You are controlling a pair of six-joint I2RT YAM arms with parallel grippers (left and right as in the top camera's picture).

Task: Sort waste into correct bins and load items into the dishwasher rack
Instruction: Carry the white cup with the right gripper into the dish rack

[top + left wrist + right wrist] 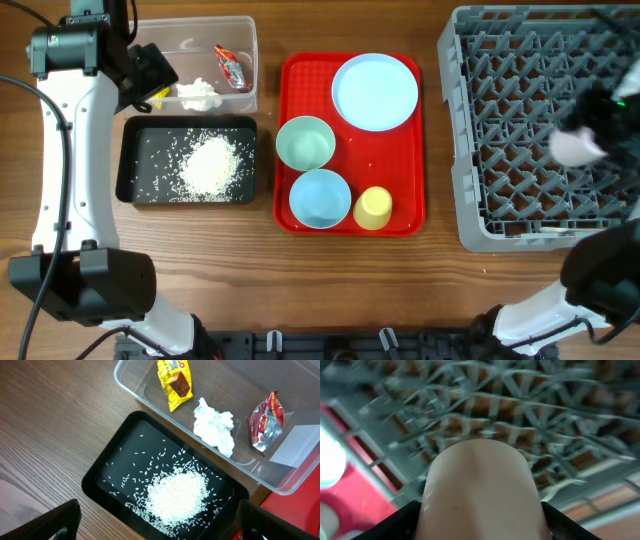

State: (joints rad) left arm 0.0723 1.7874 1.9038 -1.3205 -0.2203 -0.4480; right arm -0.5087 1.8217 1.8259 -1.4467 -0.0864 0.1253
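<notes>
My right gripper [480,522] is shut on the pale-pink cup [480,490] and holds it over the grey dishwasher rack [530,130]; overhead the cup [577,147] is blurred above the rack's right side. My left gripper [157,522] is open and empty above the black tray [110,467] of rice grains [177,497]. The clear tub [300,485] holds a yellow wrapper [175,382], a white tissue [215,427] and a red wrapper [265,422]. On the red serving tray [410,215] sit the light-blue plate [375,92], pale-green bowl [305,143], light-blue bowl [320,198] and yellow cup [374,208].
The wooden table [300,290] runs along the front. The black tray [135,185] and clear tub [245,60] stand at the left, the red tray in the middle, the rack at the right edge.
</notes>
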